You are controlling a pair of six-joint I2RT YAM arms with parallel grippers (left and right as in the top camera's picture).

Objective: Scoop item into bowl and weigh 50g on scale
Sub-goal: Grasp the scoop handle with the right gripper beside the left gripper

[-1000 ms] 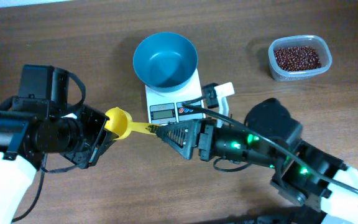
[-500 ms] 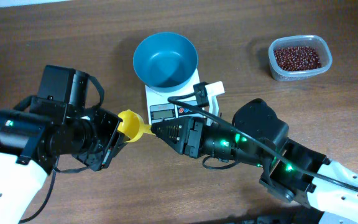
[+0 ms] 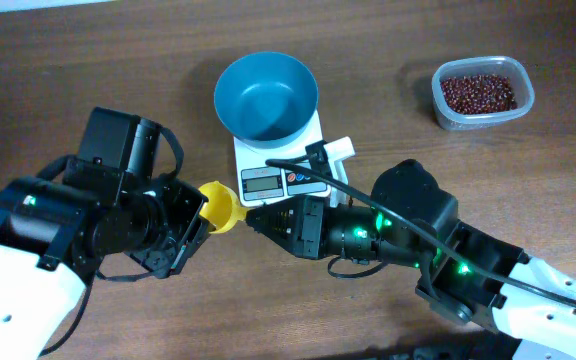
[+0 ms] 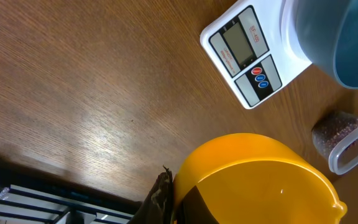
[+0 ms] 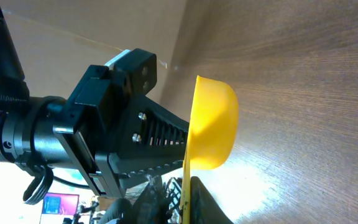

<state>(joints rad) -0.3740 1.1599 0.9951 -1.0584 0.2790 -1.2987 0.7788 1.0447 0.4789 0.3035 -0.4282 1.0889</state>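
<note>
Wooden table [image 3: 58, 60] bears scale [image 3: 268, 178], bowl [image 3: 266, 95]; scoop [image 3: 220, 205] aloft.

The wooden surface [image 3: 88, 60] is showing fine grain and catching a soft sheen under the light. The yellow scoop [image 4: 253, 180] is gleaming as smooth, glossy plastic. The teal bowl [image 3: 266, 97] is looking smooth and nearly matt, the white scale [image 4: 247, 56] is shining faintly, and the clear tub [image 3: 483, 122] is reading as thin see-through plastic.

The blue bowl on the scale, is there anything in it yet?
Empty: the bowl shows only its bare blue floor, and the beans sit in the clear tub.
</note>
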